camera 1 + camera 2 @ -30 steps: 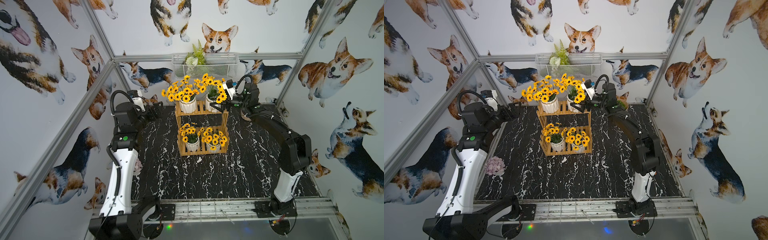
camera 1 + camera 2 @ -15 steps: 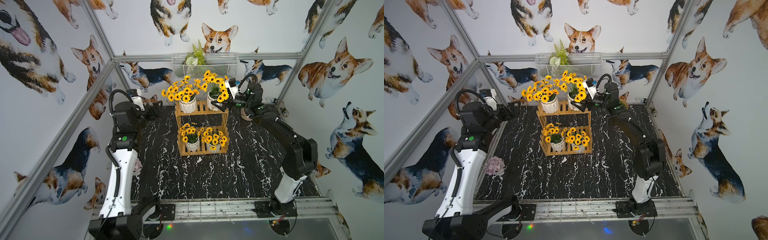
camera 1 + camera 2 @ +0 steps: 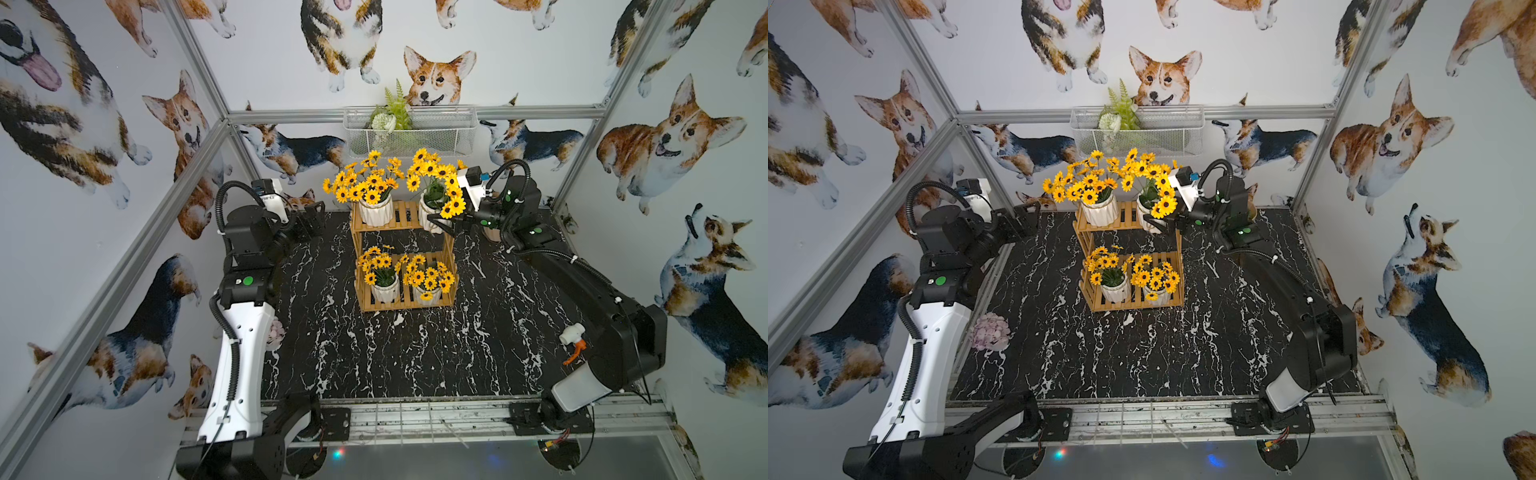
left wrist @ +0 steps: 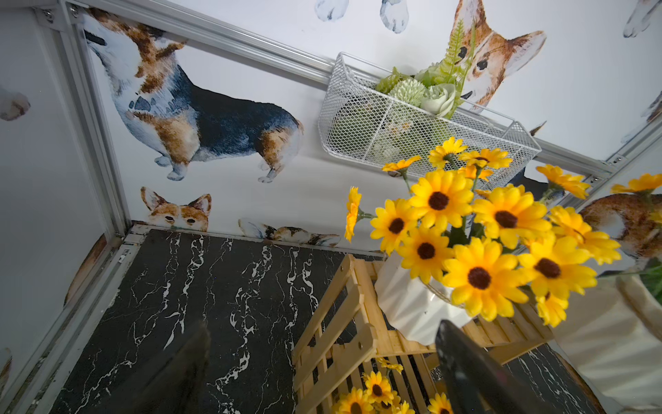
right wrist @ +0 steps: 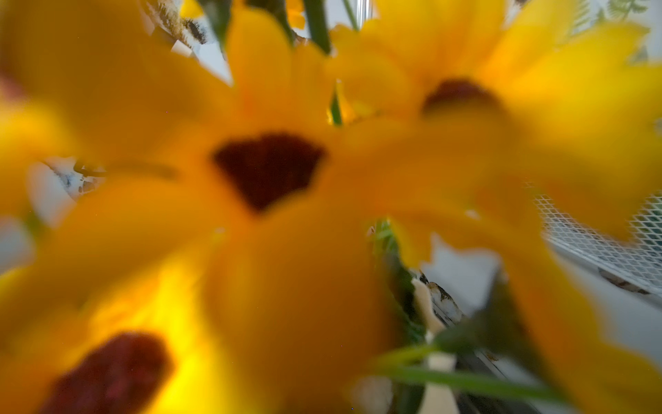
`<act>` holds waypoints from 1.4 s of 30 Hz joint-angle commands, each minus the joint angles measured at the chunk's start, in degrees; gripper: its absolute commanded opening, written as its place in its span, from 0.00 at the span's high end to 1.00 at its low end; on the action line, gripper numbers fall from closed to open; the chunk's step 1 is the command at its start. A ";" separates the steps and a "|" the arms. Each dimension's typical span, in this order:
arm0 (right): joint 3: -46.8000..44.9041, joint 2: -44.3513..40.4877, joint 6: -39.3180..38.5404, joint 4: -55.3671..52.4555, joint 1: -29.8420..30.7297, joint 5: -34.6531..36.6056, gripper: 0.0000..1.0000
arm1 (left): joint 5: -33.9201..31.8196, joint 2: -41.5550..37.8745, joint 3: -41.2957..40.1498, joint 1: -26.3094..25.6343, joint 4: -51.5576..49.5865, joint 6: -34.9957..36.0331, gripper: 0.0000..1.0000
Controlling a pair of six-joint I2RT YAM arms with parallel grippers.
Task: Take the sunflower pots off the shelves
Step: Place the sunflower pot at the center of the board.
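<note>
The shelves (image 3: 401, 226) stand mid-table, a two-tier wood rack. Two sunflower pots sit on the lower tier (image 3: 384, 289) (image 3: 427, 293). On the top tier the left sunflower pot (image 3: 375, 211) stands free, close ahead in the left wrist view (image 4: 412, 304). My right gripper (image 3: 438, 220) reaches in from the right, its jaws wide around the top right sunflower pot (image 3: 428, 205) and shut on it. Blurred yellow flowers (image 5: 286, 215) fill the right wrist view. My left gripper (image 3: 313, 218) hangs open left of the rack, touching nothing, with its fingers (image 4: 465, 365) framing the rack's corner.
A white wire basket (image 3: 409, 133) with fern and white flowers hangs on the back wall above the rack. A beige pot (image 3: 492, 235) sits behind my right wrist. A pink flower head (image 3: 990, 331) lies at the table's left edge. Walls close in on three sides.
My right arm's elbow has swung back toward the front rail. The right wrist and the top right bunch of flowers have shifted slightly right together. The left arm has barely moved.
</note>
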 commanded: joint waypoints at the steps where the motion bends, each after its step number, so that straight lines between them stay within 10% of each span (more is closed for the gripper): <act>1: -2.78 -3.35 -2.62 3.54 1.35 1.20 1.00 | 0.90 -1.02 -0.51 0.07 2.06 -0.82 0.00; 25: -26.04 -19.67 -4.13 9.30 17.81 12.05 1.00 | 1.95 -10.33 -6.27 0.08 0.71 -1.81 0.00; 42: -39.31 -13.95 0.79 28.52 28.72 19.85 1.00 | 2.52 -13.21 -7.20 0.06 0.84 -1.94 0.00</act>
